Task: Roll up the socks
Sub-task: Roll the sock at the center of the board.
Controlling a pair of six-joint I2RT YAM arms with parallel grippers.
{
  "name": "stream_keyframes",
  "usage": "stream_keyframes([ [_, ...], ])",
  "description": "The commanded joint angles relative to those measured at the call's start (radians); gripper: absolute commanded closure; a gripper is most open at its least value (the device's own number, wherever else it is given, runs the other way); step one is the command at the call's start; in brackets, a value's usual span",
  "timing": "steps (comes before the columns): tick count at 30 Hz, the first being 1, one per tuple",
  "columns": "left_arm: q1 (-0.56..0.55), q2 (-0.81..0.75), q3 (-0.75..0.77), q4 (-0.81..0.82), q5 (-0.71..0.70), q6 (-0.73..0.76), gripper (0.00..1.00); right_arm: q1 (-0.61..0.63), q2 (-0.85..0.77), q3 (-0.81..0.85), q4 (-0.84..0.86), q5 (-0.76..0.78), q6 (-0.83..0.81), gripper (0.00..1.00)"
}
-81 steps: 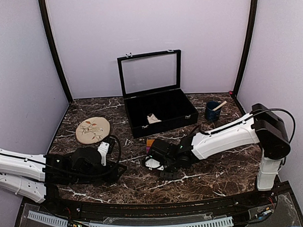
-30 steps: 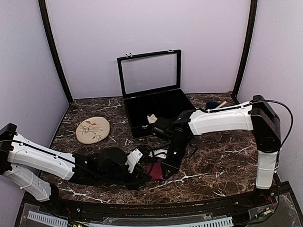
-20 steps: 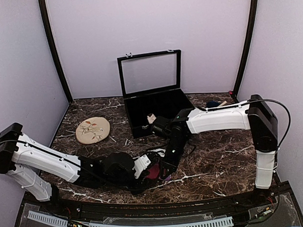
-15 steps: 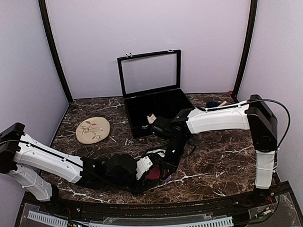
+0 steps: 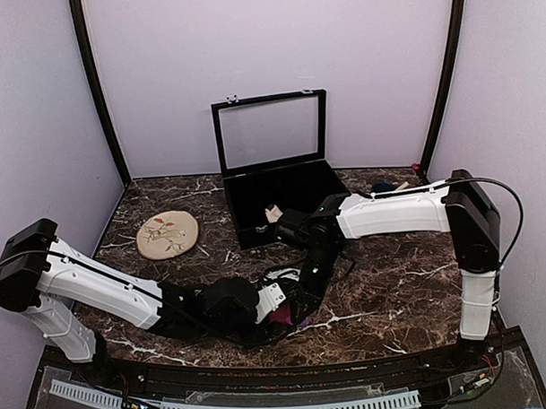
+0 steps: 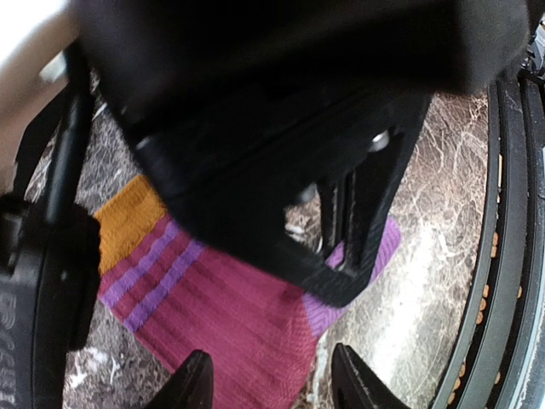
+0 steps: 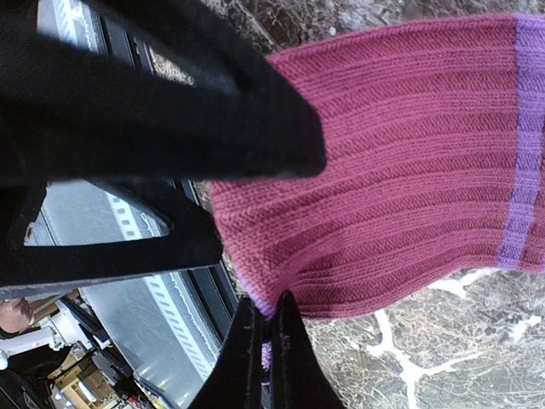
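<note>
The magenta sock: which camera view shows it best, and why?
Left wrist view: the magenta sock shows its orange cuff, purple stripes and purple end. The right wrist view shows only ribbing and one purple band, with the right gripper shut on its edge. The top view shows a small patch between the arms.

- Sock [image 6: 230, 315]: ribbed magenta knit with two purple stripes beside an orange cuff (purple again at the far tip).
- Table [image 5: 393, 290]: dark brown marble with white veins.
- Disc [image 5: 167, 234]: beige, with a floral print.
- Box [image 5: 256, 230]: black.
</note>
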Motion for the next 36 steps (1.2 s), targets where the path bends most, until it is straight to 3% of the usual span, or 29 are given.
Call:
stream_keyframes([
  [1,-0.005,0.018,0.024,-0.023,0.005,0.031,0.53,-0.005,-0.004,0.025,-0.015,-0.031,-0.012,1.0],
  [9,-0.005,0.04,0.036,-0.049,0.064,0.035,0.7,-0.015,0.002,0.033,-0.02,-0.03,-0.012,1.0],
  [13,-0.005,0.052,0.04,-0.063,0.076,0.026,0.74,-0.017,0.005,0.043,-0.026,-0.033,-0.013,1.0],
  [23,-0.005,0.075,0.059,-0.117,0.029,-0.003,0.64,-0.018,0.007,0.051,-0.035,-0.03,-0.011,1.0],
  [36,-0.005,0.093,0.058,-0.125,0.022,-0.018,0.67,-0.02,0.004,0.045,-0.042,-0.031,-0.01,1.0],
])
